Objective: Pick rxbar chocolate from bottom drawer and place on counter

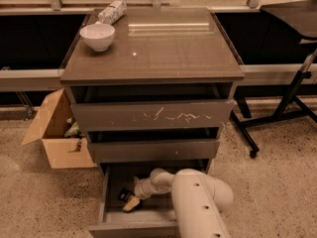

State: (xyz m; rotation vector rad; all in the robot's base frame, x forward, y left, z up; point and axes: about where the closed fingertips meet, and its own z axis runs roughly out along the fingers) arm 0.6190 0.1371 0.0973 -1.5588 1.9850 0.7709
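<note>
Just the one camera view to go on, looking down at the cabinet from the front. Progress-wise I'd call it early-to-middle: the bottom drawer [103, 198] is pulled open, the arm [198, 202] reaches down into it from the right, and the pincer [130, 201] sits low in the left part of the drawer. The rxbar chocolate [123, 194] is a small dark flat thing on the drawer floor, right at the tip of the pincer, touching it or just beside it on its upper left as I see it. Honestly I can't tell whether the pincer is clenched on the bar or released next to it, since the two blend together down there, so I'm not calling the grab done. What's left, by my reckoning: secure the bar if it isn't already, lift it clear of the drawer walls, bring it up past the middle drawer [153, 150] and the scratched top drawer [153, 117], and set it on the worktop [168, 53]. A white bowl [97, 35] and a white-and-grey packet [112, 11] sit in the worktop's back left corner, so I'd aim for the middle or right. There's a cardboard box [59, 152] on the floor left of the cabinet, well apart from the arm.
</note>
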